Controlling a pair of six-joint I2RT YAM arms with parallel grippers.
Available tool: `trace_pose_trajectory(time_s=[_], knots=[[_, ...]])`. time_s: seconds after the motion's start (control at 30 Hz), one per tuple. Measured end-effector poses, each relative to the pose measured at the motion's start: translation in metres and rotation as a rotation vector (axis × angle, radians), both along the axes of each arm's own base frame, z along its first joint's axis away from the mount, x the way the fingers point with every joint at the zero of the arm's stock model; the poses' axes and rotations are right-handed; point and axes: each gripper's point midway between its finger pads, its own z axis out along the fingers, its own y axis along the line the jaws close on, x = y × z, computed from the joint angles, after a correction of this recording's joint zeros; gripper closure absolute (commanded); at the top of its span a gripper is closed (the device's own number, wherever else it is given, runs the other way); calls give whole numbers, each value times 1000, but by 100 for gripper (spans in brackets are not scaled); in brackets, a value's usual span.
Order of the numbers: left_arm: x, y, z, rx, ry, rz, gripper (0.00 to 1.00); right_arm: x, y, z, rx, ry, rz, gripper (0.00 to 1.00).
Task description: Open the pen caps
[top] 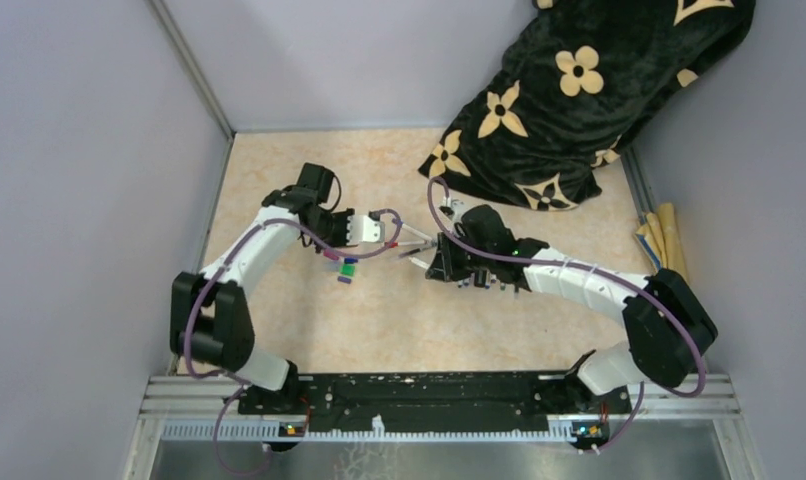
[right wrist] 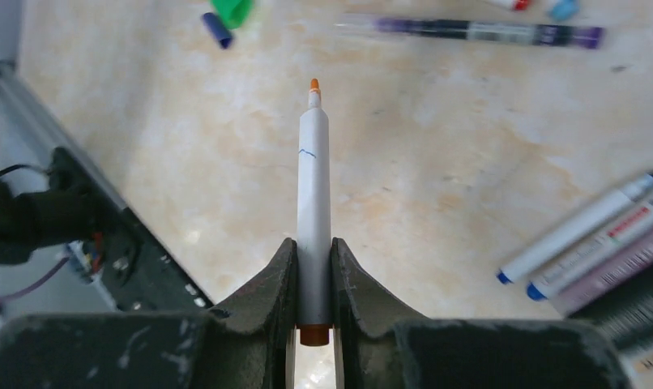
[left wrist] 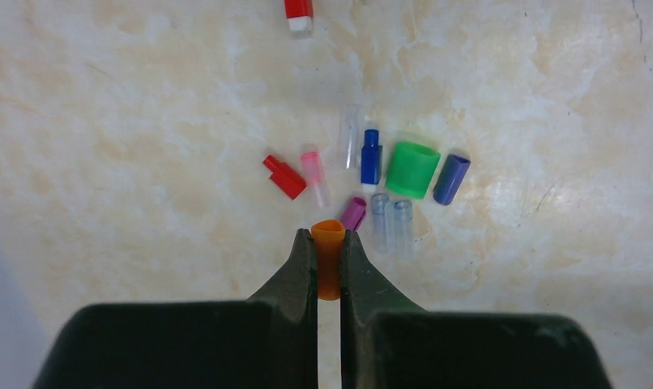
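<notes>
left gripper [left wrist: 328, 243] pinched tight around orange cap [left wrist: 328, 233] | right gripper [right wrist: 313, 253] clamps white pen [right wrist: 313, 186] near its tail | cap looks light, slick, rigid: you should pinch it across its sides

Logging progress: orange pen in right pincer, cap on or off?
Off: orange pen shows bare tip; left pincer holds orange cap.

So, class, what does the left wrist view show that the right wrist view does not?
Left wrist only: the left gripper shut on an orange cap, plus a red cap. Right wrist only: the right gripper holding an uncapped orange pen, plus a purple pen. Both: the green cap and the table.
</notes>
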Motion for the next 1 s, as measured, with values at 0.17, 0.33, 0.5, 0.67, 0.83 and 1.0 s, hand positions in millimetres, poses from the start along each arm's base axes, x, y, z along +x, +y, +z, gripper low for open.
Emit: trace_pose_trajectory(time_s=[0.17,0.33,0.5,0.67,0.83,1.0], knots=[[3,-3,-54,-21,194,139,99,11,-24,-18,-143,-124,-237,100],[4,-9,-79,-53,281,227,96,25,-50,-37,-262,-187,-458,100],[11,-12,-78,-75,263,251,75,47,-71,-59,-381,-214,-625,100],[11,-12,-81,-78,259,256,45,59,-72,-73,-446,-218,-682,100],[8,-11,-81,-75,269,256,5,67,-61,-76,-466,-228,-707,92],[3,-12,-74,-86,275,254,1,66,-59,-78,-478,-228,-718,80]])
